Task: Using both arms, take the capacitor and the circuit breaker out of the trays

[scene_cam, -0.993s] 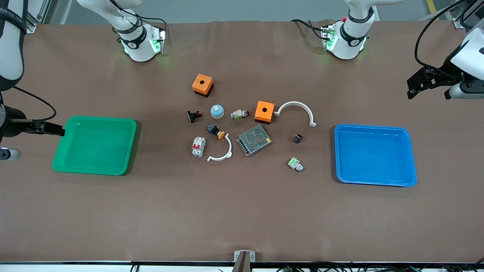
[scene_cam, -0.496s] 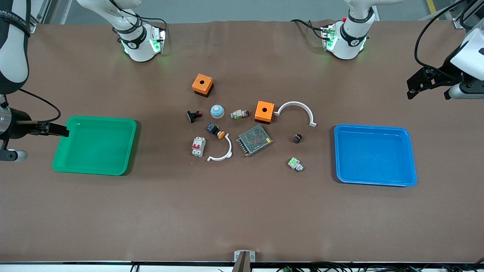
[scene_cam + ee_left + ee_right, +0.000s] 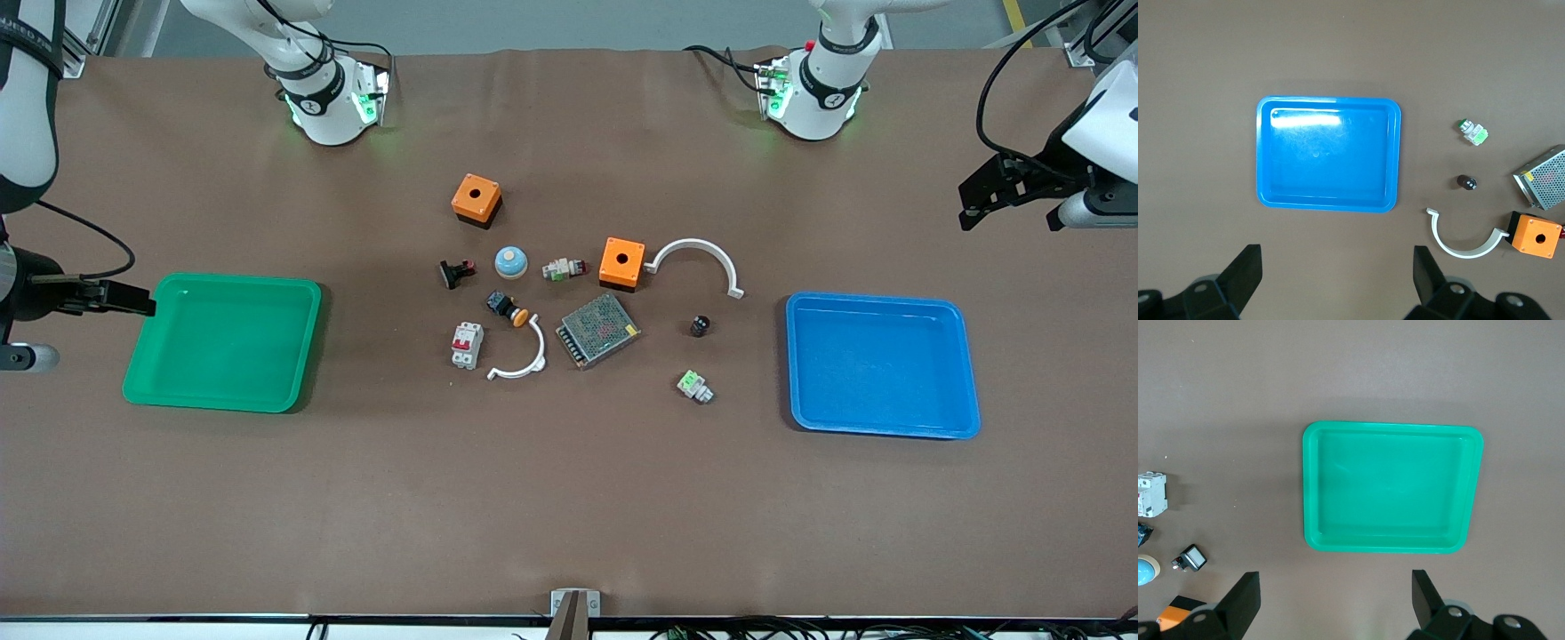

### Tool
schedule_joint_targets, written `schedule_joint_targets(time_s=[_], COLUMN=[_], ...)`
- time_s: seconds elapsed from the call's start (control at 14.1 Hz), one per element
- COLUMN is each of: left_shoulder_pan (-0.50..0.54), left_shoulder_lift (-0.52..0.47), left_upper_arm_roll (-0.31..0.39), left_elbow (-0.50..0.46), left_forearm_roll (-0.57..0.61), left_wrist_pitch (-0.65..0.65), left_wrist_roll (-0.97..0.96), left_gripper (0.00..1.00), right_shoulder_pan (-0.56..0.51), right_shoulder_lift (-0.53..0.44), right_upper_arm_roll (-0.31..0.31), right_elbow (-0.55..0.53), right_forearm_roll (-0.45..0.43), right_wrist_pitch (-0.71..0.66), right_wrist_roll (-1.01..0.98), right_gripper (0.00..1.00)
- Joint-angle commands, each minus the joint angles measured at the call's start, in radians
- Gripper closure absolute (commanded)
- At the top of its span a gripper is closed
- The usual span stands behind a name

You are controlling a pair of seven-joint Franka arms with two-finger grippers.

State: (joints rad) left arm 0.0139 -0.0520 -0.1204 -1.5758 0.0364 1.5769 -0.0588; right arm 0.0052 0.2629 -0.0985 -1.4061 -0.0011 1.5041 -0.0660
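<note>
The capacitor (image 3: 701,325), a tiny black cylinder, lies on the table between the metal mesh box and the blue tray (image 3: 876,300); it also shows in the left wrist view (image 3: 1466,182). The breaker (image 3: 466,344), white with red levers, lies in the middle cluster, toward the green tray (image 3: 236,281); the right wrist view shows it too (image 3: 1151,495). My left gripper (image 3: 965,207) hangs open and empty above the table at the left arm's end (image 3: 1337,280). My right gripper (image 3: 144,304) is open and empty beside the green tray's outer edge (image 3: 1336,600).
Two orange boxes (image 3: 476,199) (image 3: 621,262), two white arcs (image 3: 698,260) (image 3: 524,356), a metal mesh box (image 3: 598,330), a white-green connector (image 3: 694,387), a push-button part (image 3: 565,268), a blue dome (image 3: 511,261) and a black clip (image 3: 456,272) crowd the middle.
Both grippers shifted only slightly and stay open. Nothing on the table has moved.
</note>
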Motion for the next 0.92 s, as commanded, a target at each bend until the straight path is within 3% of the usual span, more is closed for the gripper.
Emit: schedule_joint_targets(time_s=[0.0,0.28,0.85], left_shoulder_pan=[0.003,0.005,0.034], left_shoulder_lift=[-0.012,-0.011,0.003], left_upper_arm_roll=[0.008,0.011,0.01], left_elbow=[0.002,0.013,0.016], left_forearm_roll=[-0.023,-0.019,-0.013], left_wrist_pitch=[-0.018,-0.058,-0.055], left_wrist_roll=[0.019,0.001,0.022], left_gripper=[0.0,0.0,0.0], right_shoulder_pan=[-0.014,-0.011,-0.008], right_shoulder_lift=[-0.128,-0.234,-0.323], right_upper_arm_roll=[0.011,0.011,0.011], right_elbow=[-0.152,-0.253,-0.332], right_forearm_roll=[0.012,0.01,-0.003], right_wrist_pitch=[0.05,0.073,0.11], right_wrist_roll=[-0.014,-0.015,-0.041], right_gripper=[0.0,0.0,0.0])
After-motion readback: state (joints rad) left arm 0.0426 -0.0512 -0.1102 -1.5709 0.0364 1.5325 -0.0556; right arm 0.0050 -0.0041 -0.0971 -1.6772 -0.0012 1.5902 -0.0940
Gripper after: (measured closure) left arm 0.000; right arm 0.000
